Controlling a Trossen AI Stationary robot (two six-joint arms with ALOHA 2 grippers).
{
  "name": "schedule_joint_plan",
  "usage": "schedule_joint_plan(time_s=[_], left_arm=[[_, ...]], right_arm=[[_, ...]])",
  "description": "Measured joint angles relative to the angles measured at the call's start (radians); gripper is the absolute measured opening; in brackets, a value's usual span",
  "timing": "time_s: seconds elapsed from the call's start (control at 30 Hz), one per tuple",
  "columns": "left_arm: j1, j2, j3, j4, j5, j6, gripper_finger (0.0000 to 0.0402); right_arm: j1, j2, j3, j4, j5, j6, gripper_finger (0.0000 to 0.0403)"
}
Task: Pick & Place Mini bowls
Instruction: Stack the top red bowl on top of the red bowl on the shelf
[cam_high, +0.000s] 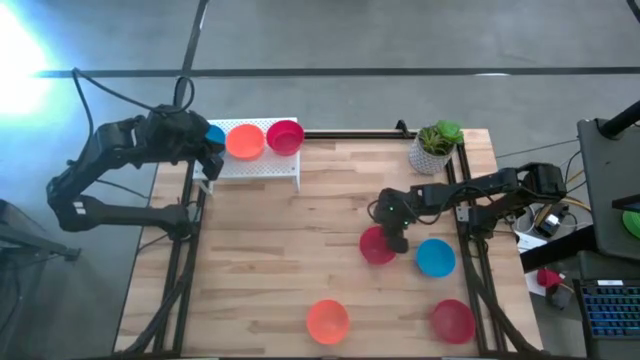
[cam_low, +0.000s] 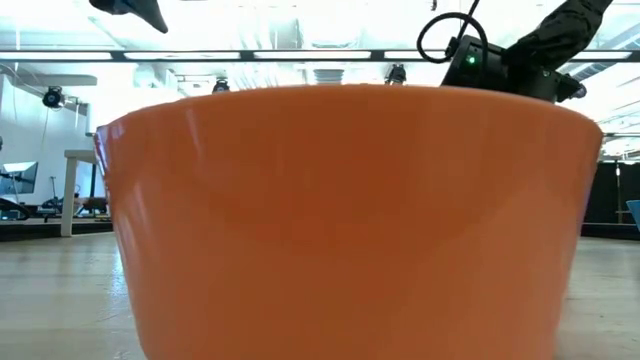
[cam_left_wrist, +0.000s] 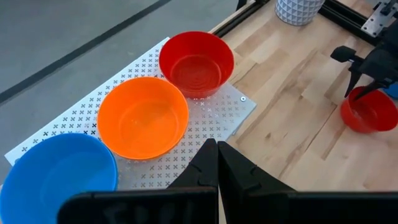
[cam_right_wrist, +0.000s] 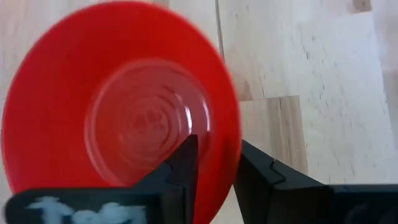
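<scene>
1. My right gripper (cam_high: 397, 240) is down at the table's right-centre, set over the right edge of a red bowl (cam_high: 376, 245) that sits on the wood.

2. In the right wrist view the fingers straddle that bowl's rim (cam_right_wrist: 225, 134): one finger (cam_right_wrist: 185, 163) is inside the bowl and the other (cam_right_wrist: 258, 177) outside it. I can see a sliver of gap beside the wall, so I judge the fingers are closing on the rim but not yet clamped.

3. The relation that matters is that the bowl's body lies to the left of my gripper and only its right wall sits between the fingers. Being round, it has no long axis to line up with, so any lift hangs off that one edge and the bowl may tilt.

4. A blue bowl (cam_high: 435, 258) sits just right of the gripper, near enough to be nudged.

5. My left gripper (cam_left_wrist: 217, 163) is pressed shut, holds nothing, and hovers at the far left over the white perforated rack (cam_high: 262, 164), which carries a blue, an orange and a red bowl.

6. The right arm is far nearer this bowl, while the rack lies well apart to the far left.

7. An orange bowl (cam_high: 327, 320) and another red one (cam_high: 452, 320) wait at the near edge.
</scene>
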Motion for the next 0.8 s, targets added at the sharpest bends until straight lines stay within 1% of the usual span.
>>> schedule_joint_plan(time_s=[0.17, 0.2, 0.37, 0.53, 0.6, 0.7, 0.8], left_arm=[[0.000, 0.002, 0.000, 0.000, 0.000, 0.002, 0.0000], [0.000, 0.001, -0.002, 0.000, 0.000, 0.005, 0.0000], [0.000, 0.002, -0.007, -0.001, 0.000, 0.028, 0.0000], [0.000, 0.001, -0.007, -0.001, 0.000, 0.054, 0.0000], [0.000, 0.001, -0.007, -0.001, 0.000, 0.058, 0.0000], [0.000, 0.001, -0.007, -0.001, 0.000, 0.073, 0.0000], [0.000, 0.001, -0.007, 0.000, 0.000, 0.079, 0.0000]], right_arm=[[0.000, 0.000, 0.017, 0.004, 0.001, 0.077, 0.0019], [0.000, 0.000, 0.021, 0.004, 0.005, 0.099, 0.0014], [-0.001, 0.000, 0.081, 0.001, 0.012, 0.182, 0.0009], [-0.007, 0.000, 0.230, -0.008, 0.067, 0.219, 0.0009], [-0.015, 0.005, 0.288, -0.017, 0.070, 0.236, 0.0008], [-0.033, 0.033, 0.375, -0.047, 0.089, 0.281, 0.0008], [-0.055, 0.102, 0.465, -0.122, 0.089, 0.318, 0.0008]])
